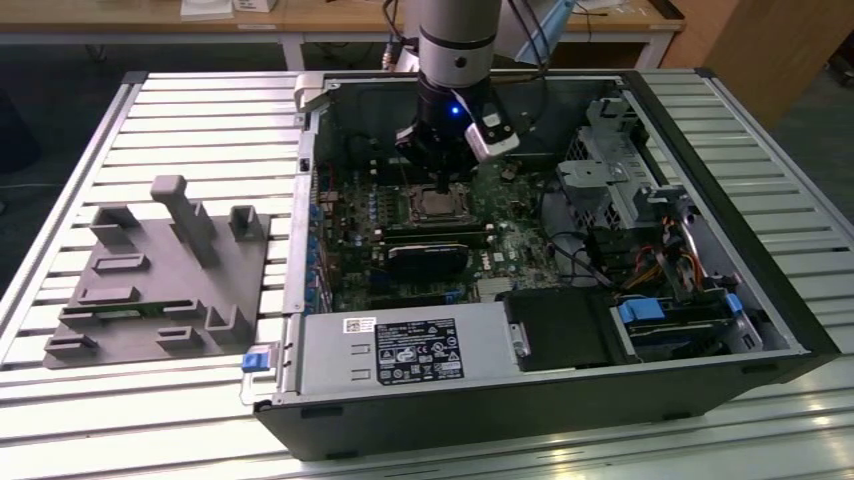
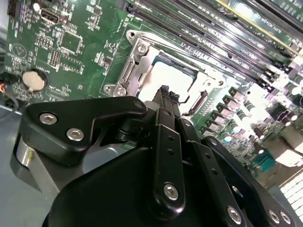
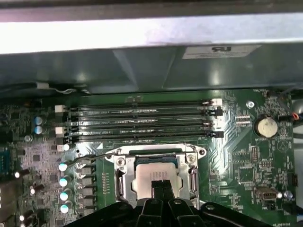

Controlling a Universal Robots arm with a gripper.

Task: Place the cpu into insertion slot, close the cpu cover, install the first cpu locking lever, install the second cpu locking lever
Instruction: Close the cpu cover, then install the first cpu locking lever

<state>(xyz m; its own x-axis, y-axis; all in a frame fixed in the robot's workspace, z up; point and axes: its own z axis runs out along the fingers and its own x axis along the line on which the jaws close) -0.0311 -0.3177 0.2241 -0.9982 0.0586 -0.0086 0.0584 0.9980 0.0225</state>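
Slatted desk (image 1: 200, 100) carries an open computer case (image 1: 534, 420) lying on its side; grey moulded fixture (image 1: 147, 290) sits on the desk at the exterior view's left, just beside the case; power supply (image 1: 400, 350) fills the case's near edge, drive cage (image 1: 607, 170) on the exterior view's right. Green motherboard (image 3: 236, 156) lies flat inside; four long memory slots (image 3: 142, 123) run just beside the socket; coin cell (image 3: 265, 126) well apart from it. Arm comes straight down into the case; gripper (image 3: 160, 185) sits right over the socket, black linkage blocking much of it in both wrist views. Jaws clenched, tips together, nothing seen between them. Cpu cover (image 3: 119, 172), a silver frame, lies flat around the cpu (image 3: 147, 174); cpu sits in the insertion slot (image 3: 156, 153), pale silvery top showing through the window, flat, tips just over it.
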